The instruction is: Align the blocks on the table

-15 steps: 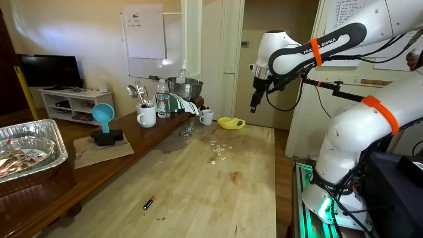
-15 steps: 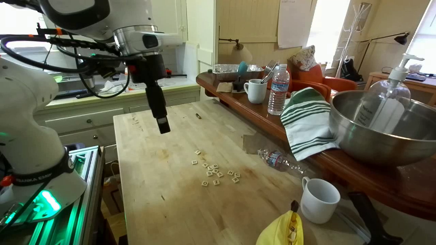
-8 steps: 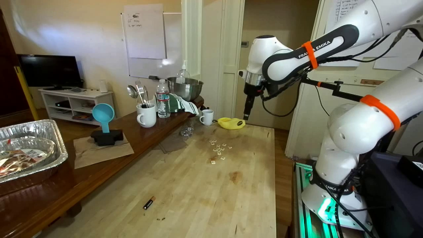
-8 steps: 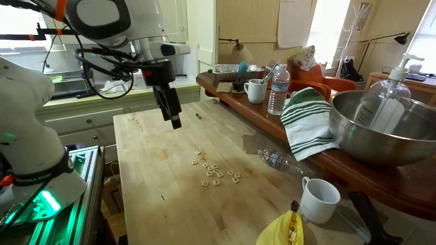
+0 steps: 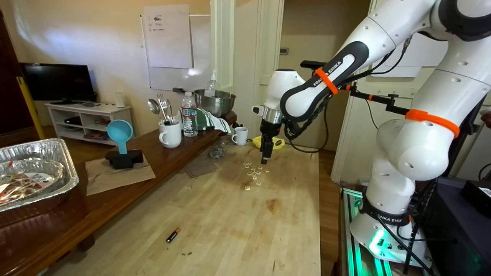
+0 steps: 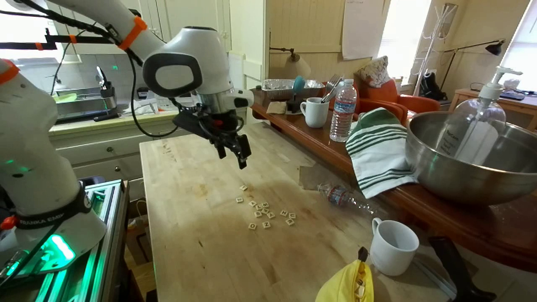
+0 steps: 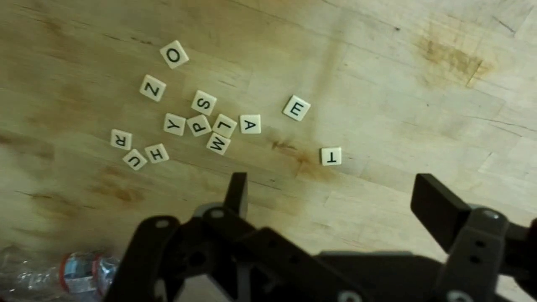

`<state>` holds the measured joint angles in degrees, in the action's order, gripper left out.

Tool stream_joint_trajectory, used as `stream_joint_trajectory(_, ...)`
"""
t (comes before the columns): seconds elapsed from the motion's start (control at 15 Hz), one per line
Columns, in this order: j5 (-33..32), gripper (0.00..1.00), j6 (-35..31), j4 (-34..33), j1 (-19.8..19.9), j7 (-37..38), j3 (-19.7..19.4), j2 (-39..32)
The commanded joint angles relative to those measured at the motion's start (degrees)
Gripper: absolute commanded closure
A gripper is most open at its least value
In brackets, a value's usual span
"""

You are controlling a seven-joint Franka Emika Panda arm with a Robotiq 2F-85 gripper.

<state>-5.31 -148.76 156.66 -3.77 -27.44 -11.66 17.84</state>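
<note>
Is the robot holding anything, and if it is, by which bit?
Nothing is held: the gripper is open, and the blocks lie on the table.

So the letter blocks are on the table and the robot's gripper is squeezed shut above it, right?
Not quite: the gripper is open, not squeezed shut. The wrist view shows its fingers spread apart. The letter blocks are on the table, and the gripper is above it.

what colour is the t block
The T block is pale cream, marked in black; it shows best in the wrist view.
</note>
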Motion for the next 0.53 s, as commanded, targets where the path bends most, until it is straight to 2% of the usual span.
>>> stream_joint_trajectory(0.0, 10.7, 0.00, -0.8, -4.0, -4.1, -11.0, -2.9, -9.0)
stream_joint_trajectory(0.2, 16.1, 0.00, 1.9, -7.0, -2.9, -16.1, -0.7, -14.1)
stream_joint_trajectory(0.27, 13.2, 0.00, 0.0, -3.7, -0.7, -13.2, 0.9, -9.5)
stream_joint_trajectory(0.47, 14.6, 0.00, 0.0, -5.6, -0.2, -14.5, 1.9, -13.1)
